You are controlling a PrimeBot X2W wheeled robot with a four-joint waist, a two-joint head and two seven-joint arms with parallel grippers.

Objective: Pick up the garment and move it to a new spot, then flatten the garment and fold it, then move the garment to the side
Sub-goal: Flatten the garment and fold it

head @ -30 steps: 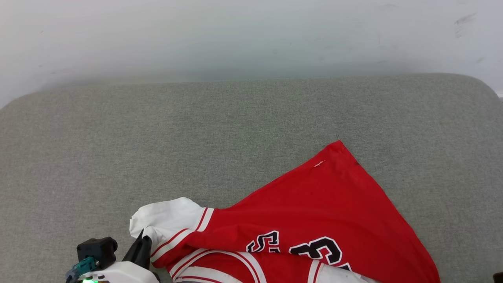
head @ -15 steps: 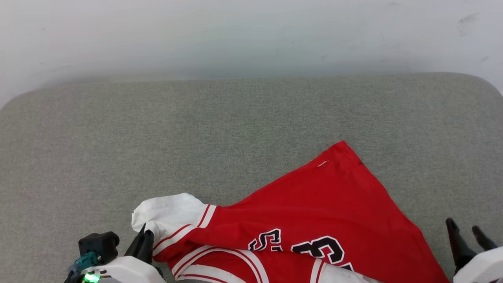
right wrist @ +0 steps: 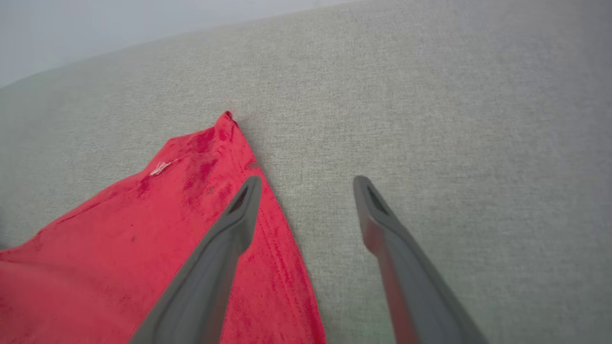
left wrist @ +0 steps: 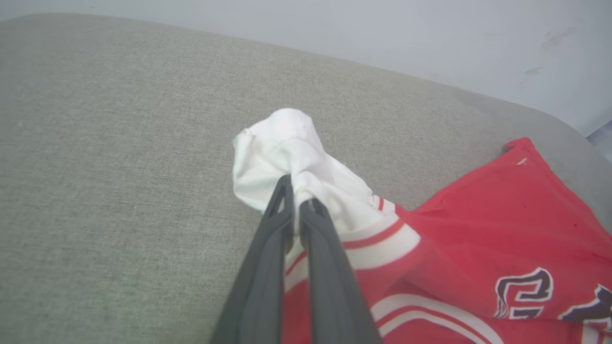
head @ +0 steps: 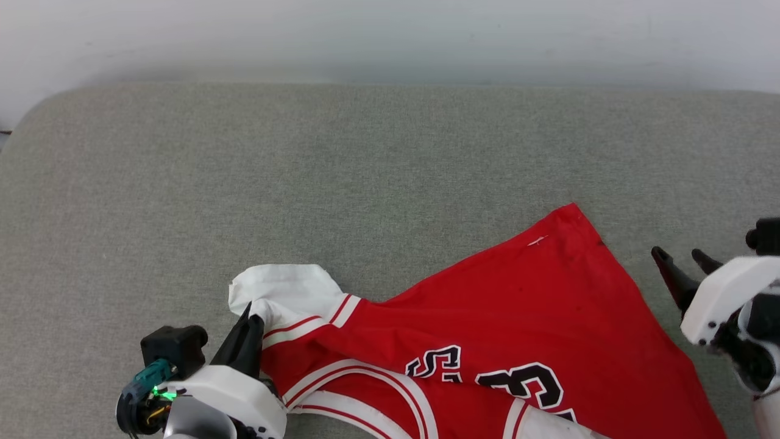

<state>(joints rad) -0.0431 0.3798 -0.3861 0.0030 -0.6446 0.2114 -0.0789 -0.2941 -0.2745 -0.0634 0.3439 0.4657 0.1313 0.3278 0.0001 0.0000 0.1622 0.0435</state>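
The garment (head: 524,317), a red jersey with white sleeves and black numbers, lies on the grey cushion at the lower middle of the head view. My left gripper (head: 253,314) is shut on its bunched white sleeve (left wrist: 287,148), and in the left wrist view the two fingers pinch the cloth (left wrist: 296,191). At the right, my right gripper (head: 677,255) stands open just off the garment's right hem. The right wrist view has the right gripper (right wrist: 306,184) spread wide, one finger over the red hem (right wrist: 267,229) below the pointed corner (right wrist: 224,124).
The grey fabric cushion (head: 304,171) stretches wide behind and to the left of the garment, with a pale wall (head: 390,30) along its far edge. Its rounded left corner (head: 36,110) is in sight.
The head camera has shifted, so the whole scene sits differently. My right gripper has come into view at the right and stands open beside the hem. The left gripper keeps its hold on the sleeve.
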